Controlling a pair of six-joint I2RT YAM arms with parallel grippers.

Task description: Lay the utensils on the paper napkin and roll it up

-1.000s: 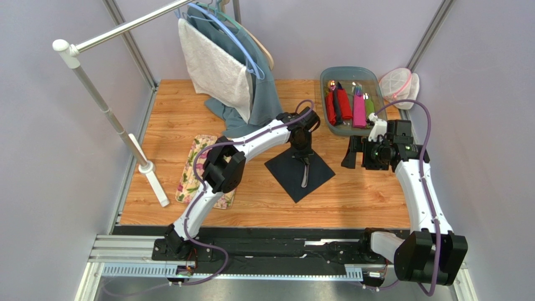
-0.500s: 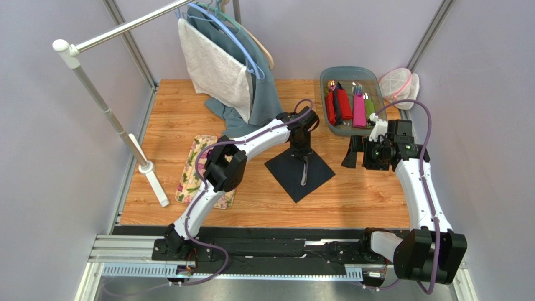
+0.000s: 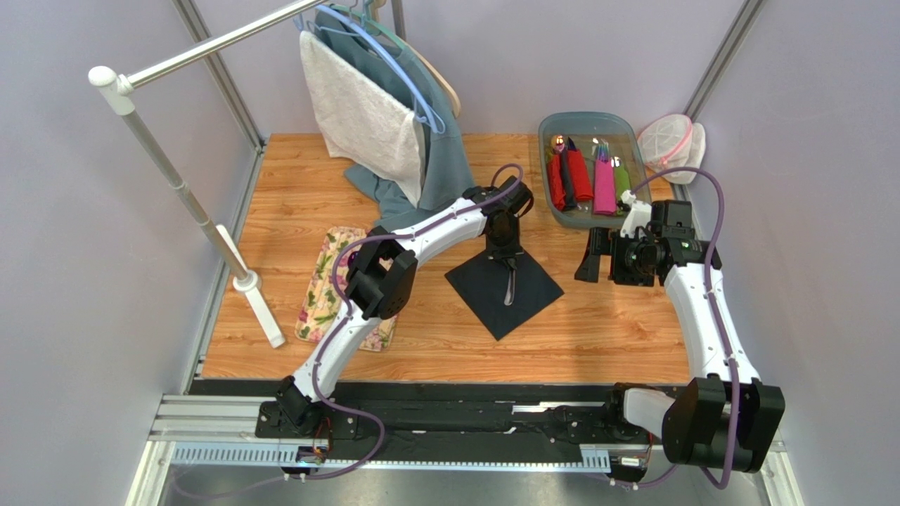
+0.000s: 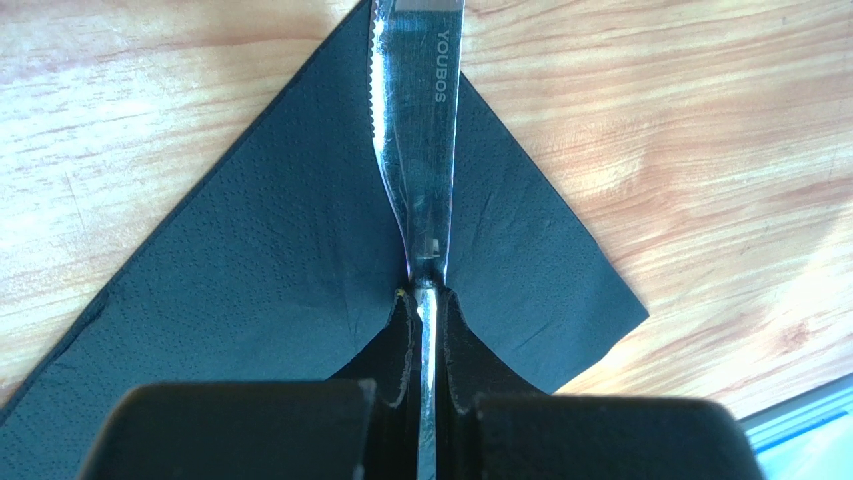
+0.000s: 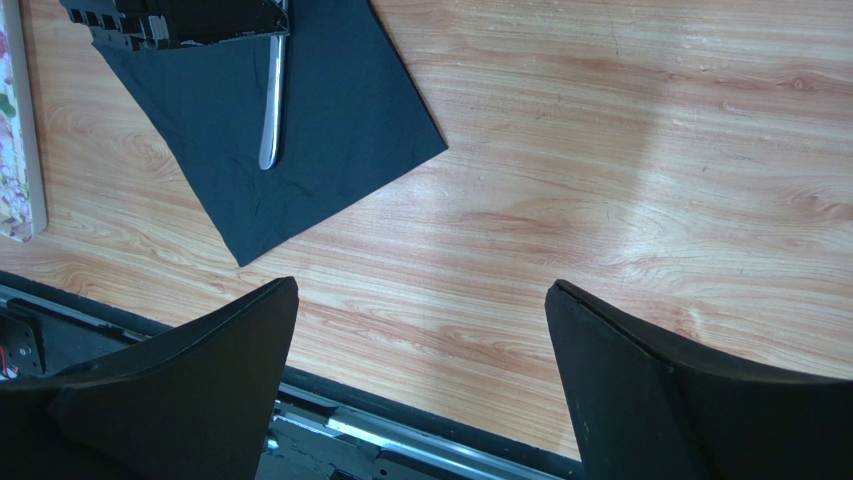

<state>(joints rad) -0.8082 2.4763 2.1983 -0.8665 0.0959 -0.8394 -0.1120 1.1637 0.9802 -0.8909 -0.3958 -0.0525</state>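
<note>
- Steel knife (image 4: 418, 130) is clamped at its slim neck by L gripper (image 4: 427, 312), with black fingers (image 4: 398, 335) pressed tight on both sides. Blade is pointed to 12 o'clock in L wrist view.
- Blade is polished and mirror-bright, w/ fine serration along its left edge & "YOUBOS" stamped near the top. A rounded tip is shown in R wrist view.
- Paper napkin (image 3: 503, 290) is laid flat as a diamond at approx. centre of table (image 3: 317, 200). It is near-black & matte, w/ a fine dotted emboss & a few soft creases.
- Knife is held along the napkin's mid-line, running 12 to 6 o'clock in top view. Whether the blade is touching the paper cannot be told.
- R gripper (image 5: 420, 288) is seen just off the napkin's 3 o'clock corner. Its wedge-shaped black fingers are spread wide, w/ nothing between them.
- Table top is surfaced in orange-brown wood-grain laminate, w/ pale glare patches.
- Floral mat (image 3: 338, 285), an oblong patterned board, is laid at 9 o'clock of napkin, well apart.
- Grey translucent plastic bin (image 3: 543, 142) is set at 1 o'clock. Red, pink & green rolls (image 3: 604, 185) are packed side by side inside.
- White nubby towel (image 3: 354, 111) & teal cloth (image 3: 444, 169) are hung from a rail (image 3: 211, 47) at 11 o'clock.
</note>
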